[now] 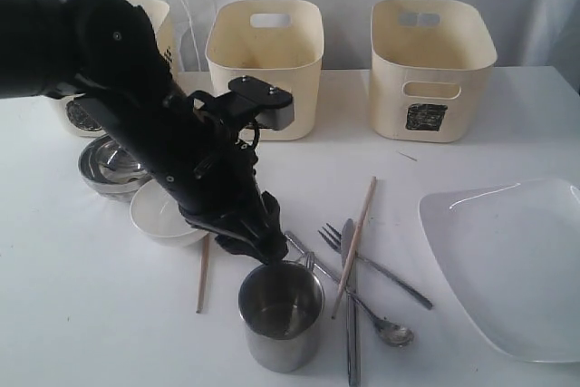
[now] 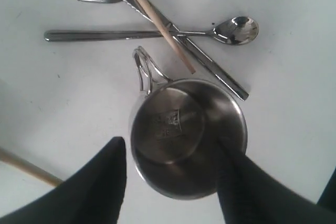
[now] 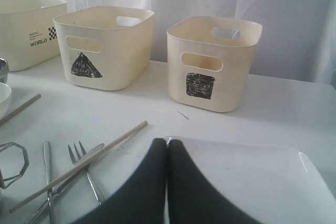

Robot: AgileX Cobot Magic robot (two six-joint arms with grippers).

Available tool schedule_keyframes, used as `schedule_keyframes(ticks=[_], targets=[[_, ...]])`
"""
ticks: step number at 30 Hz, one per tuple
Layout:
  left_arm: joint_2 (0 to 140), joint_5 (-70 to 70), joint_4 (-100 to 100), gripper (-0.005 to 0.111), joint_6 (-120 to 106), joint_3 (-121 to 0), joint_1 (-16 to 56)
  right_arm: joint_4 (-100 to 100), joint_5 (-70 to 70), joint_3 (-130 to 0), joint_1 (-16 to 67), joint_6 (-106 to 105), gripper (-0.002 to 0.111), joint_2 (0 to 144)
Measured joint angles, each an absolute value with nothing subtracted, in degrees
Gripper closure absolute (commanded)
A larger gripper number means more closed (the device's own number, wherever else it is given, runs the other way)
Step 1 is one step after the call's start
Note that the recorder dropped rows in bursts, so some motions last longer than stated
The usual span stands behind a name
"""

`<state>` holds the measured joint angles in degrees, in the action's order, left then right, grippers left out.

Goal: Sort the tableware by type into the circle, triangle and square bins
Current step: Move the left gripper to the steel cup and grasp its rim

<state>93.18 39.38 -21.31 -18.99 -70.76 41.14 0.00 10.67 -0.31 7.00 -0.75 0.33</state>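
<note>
A steel handled mug (image 1: pixel 281 314) stands upright near the table's front. My left gripper (image 1: pixel 263 249) hangs just above it, open. In the left wrist view one finger (image 2: pixel 100 182) is outside the mug (image 2: pixel 178 129) and the other finger (image 2: pixel 239 182) overlaps its rim. Beside the mug lie a chopstick (image 1: pixel 355 242), fork (image 1: pixel 372 265), knife (image 1: pixel 349 314) and spoon (image 1: pixel 390 328), crossed over each other. Left of it lie a second chopstick (image 1: pixel 203 274), a white bowl (image 1: pixel 163 215) and a steel bowl (image 1: pixel 109 169). My right gripper (image 3: pixel 168 142) is shut, empty, held level off the near side of the white plate (image 3: pixel 252 182).
Three cream bins stand along the back: the square bin (image 1: pixel 433 70) at the right, the triangle bin (image 3: pixel 105 45) in the middle, and a third bin (image 1: pixel 149 20) largely hidden behind my left arm. The plate (image 1: pixel 512 260) lies on the table's right side.
</note>
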Motion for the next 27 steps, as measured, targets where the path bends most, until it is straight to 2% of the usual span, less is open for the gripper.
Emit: schedule_keyframes(ticks=[10,23,25,27], targets=[[93.18,31.94,-22.44,0.052,-18.99,-62.57,41.14,0.00,10.67,-0.31,7.00,-0.75,0.108,0.33],[98.52,27.33,-22.86,0.052,-19.12,-62.09,41.14,0.00,10.67,-0.31,7.00,-0.75,0.108,0.33],[99.52,27.02,-22.86,0.056,-19.37,-62.09,41.14,0.00,10.67,-0.31,7.00,-0.75,0.108,0.33],[100.16,26.35,-22.86,0.074,-19.54,-62.09,41.14,0.00,10.67,-0.31,7.00,-0.75,0.108,0.33]])
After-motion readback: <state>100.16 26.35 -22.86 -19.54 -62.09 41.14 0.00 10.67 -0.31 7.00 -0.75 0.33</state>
